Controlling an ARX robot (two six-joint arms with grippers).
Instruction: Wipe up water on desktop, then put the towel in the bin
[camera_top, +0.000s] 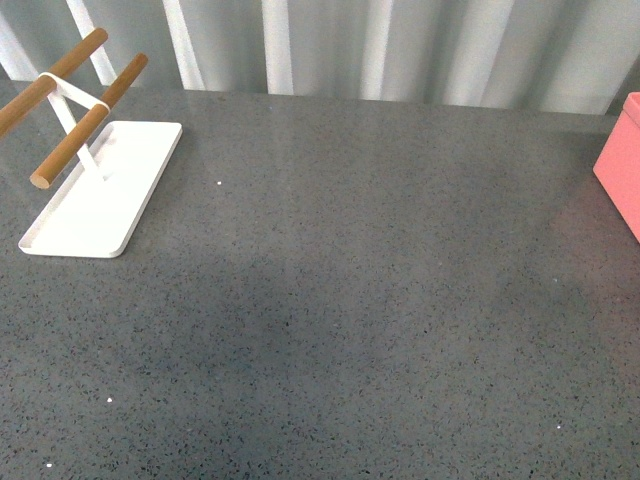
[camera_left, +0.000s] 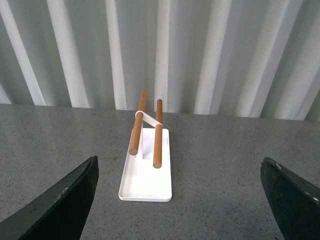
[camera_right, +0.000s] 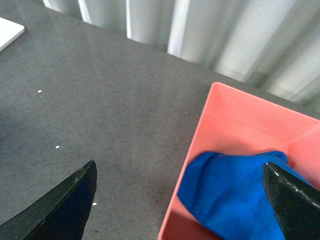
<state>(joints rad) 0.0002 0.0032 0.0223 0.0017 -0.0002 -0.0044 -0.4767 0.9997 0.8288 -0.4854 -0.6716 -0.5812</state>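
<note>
Pale ribbed wall panels are running behind the grey speckled tabletop in the front view, where no water is showing; the white tray with wooden bars is sitting at the far left and a corner of the pink bin is peeking in at the right edge, with neither arm in sight. From the left wrist, the left gripper is hanging over bare tabletop with its jaws spread wide and holding nothing, facing the tray. From the right wrist, the right gripper is hovering at the bin's near wall, jaws likewise wide and empty, while the blue towel is lying bunched inside the bin. Wiping and drop-off are looking finished, so the next move is probably just drawing the right arm clear without snagging the rim.
</note>
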